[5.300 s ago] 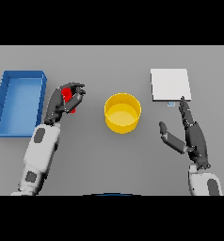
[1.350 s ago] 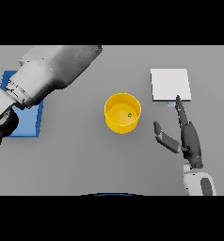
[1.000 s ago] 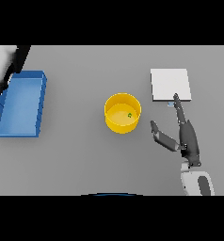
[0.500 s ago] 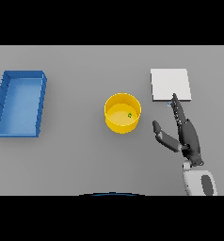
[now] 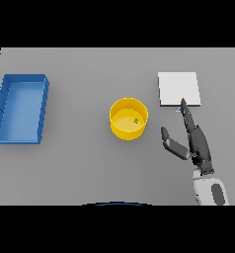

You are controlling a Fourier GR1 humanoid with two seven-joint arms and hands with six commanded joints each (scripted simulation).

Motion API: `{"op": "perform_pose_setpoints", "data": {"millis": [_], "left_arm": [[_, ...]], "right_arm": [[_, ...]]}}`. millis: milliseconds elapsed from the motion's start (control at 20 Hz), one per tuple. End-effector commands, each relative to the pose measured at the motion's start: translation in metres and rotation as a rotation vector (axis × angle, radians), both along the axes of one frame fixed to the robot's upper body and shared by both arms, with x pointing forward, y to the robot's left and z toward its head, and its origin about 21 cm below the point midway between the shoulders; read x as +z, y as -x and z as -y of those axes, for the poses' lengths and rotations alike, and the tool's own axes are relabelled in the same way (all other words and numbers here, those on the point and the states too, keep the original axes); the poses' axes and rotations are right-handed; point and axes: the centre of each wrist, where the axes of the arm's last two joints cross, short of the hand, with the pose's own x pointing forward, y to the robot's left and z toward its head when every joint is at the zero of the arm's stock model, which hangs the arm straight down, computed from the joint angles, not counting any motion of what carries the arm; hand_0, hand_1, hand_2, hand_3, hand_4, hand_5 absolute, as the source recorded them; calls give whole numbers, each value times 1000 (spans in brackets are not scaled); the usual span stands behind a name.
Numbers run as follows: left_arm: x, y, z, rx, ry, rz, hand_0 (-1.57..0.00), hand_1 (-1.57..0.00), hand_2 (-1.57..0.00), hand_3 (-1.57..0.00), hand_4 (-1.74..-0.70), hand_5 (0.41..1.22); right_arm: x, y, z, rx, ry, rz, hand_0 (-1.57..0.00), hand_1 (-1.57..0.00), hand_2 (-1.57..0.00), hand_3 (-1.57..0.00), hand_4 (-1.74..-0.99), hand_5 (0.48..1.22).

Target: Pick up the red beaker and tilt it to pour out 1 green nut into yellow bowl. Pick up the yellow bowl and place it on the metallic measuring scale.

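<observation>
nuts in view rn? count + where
1. A green nut lies inside the yellow bowl, right of its centre. None shows on the table or in the blue bin.

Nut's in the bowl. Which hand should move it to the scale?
Right. The right robot hand is open just right of the bowl and below the scale; only a bit of the left hand is in view, at the top left edge.

Mostly matt, plastic-looking finishes
Yellow bowl (image 5: 129, 118) and blue bin (image 5: 20, 108) smooth plastic; scale (image 5: 178, 89) pale flat matt; surface (image 5: 80, 163) grey matt; my right hand (image 5: 196, 143) dark, slightly glossy.
</observation>
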Motion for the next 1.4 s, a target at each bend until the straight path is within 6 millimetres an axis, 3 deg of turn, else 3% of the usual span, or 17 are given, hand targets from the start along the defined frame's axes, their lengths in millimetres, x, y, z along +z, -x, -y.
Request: {"op": "perform_pose_setpoints", "data": {"millis": [0,300,500,550,650,700,800,950,1100,1150,1350], "left_arm": [[-4,9,-2,18,14,2,-1571,-1571,-1571,-1376,-1741,1221],[-38,48,14,71,93,-47,-1571,-1571,-1571,-1383,-1741,1221],[-53,63,13,49,142,-129,-1571,-1571,-1571,-1366,-1735,955],[-54,67,15,10,133,-156,-1571,-1571,-1571,-1407,-1661,888],[-47,74,16,-96,103,-171,-1571,-1545,-1489,-1238,-1311,774],[-47,78,15,-154,87,-174,-1495,-1380,-1311,-1098,-1155,740],[-42,84,8,-232,113,-205,-1003,-883,-839,-707,-933,697],[-47,88,10,-277,83,-268,-513,-452,-429,-361,-785,656],[-47,83,11,-275,40,-262,-262,-231,-219,-185,-741,648],[-55,82,11,-270,28,-261,-209,-184,-175,-147,-729,647],[-54,76,12,-248,0,-210,-85,-75,-71,-60,-705,653]], "right_arm": [[-3,-2,-2,-3,0,-13,1,1,1,1,-1207,708],[-3,1,1,-8,1,-4,1,1,1,1,-1186,687],[1,0,-3,-6,-24,-13,1,1,1,1,-1168,679],[-1,0,-3,-9,-16,-15,1,1,1,1,-1165,678],[1,-3,0,-14,-2,-17,1,1,1,1,-1163,671],[0,-3,-1,-14,-1,-20,1,1,1,1,-1159,669],[-3,-2,0,2,0,-10,1,1,1,1,-1162,671],[-1,-1,2,6,2,0,1,1,1,1,-1147,680],[0,1,-1,13,-3,-14,1,1,1,1,-1156,690],[-1,2,-2,7,4,-18,1,1,1,1,-1160,688],[-1,1,-5,-9,18,-23,1,1,1,1,-1178,679]]}}
